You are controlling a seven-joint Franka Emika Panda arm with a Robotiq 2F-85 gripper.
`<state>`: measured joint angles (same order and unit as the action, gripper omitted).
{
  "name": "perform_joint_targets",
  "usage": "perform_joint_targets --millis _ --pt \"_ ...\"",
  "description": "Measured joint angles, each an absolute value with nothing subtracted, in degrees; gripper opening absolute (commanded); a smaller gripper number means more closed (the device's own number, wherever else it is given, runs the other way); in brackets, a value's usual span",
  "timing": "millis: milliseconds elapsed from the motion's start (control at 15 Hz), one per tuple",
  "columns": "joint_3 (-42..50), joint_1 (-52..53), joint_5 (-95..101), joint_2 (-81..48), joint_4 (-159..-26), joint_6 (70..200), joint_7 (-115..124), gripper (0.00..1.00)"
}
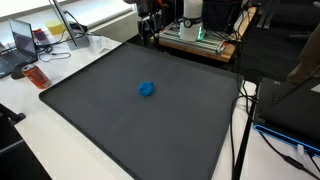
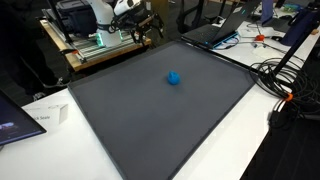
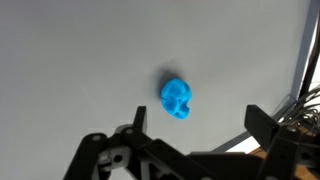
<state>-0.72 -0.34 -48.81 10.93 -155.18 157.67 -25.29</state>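
blue lump (image 1: 146,89) lies mid-worktop (image 1: 90,120) in an exterior view, the same blue lump (image 2: 173,77) sits well apart from the jaws in an exterior view, and the wrist view shows it ahead of the spread, empty jaws, its long axis pointing away.

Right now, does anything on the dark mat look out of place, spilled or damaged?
Nothing stands out. Only a small blue lumpy object lies alone on the flat grey mat, apart from the open gripper.
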Motion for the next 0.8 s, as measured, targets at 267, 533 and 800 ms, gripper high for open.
perform_joint_targets --millis 267,533,800 --pt "-7.0 -0.7 -32.5 5.6 -153.7 163.7 -12.1 1.0" --pt "-12.2 -5.6 -13.4 0.3 -151.7 167.0 -0.8 1.0" --pt "-6.6 -4.8 5.6 -0.8 -146.5 156.7 8.1 1.0"
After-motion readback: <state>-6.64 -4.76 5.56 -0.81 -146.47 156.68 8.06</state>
